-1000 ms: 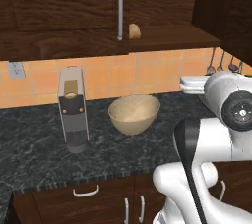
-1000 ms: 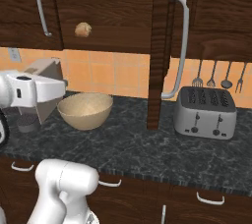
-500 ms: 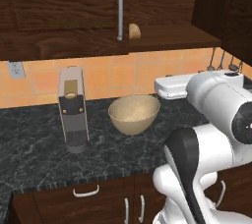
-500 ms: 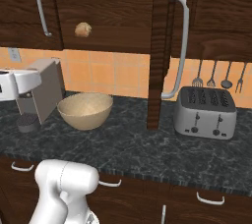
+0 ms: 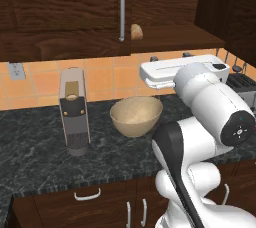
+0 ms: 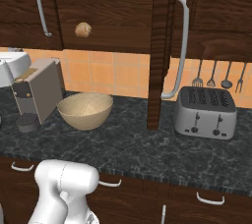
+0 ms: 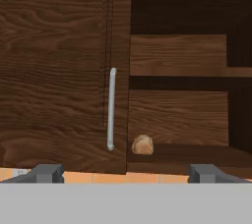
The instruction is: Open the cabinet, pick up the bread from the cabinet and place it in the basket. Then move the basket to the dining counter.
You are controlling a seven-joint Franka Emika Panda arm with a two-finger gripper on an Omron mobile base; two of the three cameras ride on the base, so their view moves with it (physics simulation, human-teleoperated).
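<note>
Two-finger claw [image 7: 126, 173] spread wide, empty; small round tan bread roll [image 7: 142, 145] sits ahead just beyond it, beside closed dark wood cabinet door's silver bar handle [image 7: 111, 108], likely snag on reach.

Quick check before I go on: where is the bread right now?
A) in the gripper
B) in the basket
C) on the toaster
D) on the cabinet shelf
D: the bread sits on the bottom shelf of the open cabinet, just right of the closed door's handle; the basket below holds nothing, and the open gripper is short of it.
</note>
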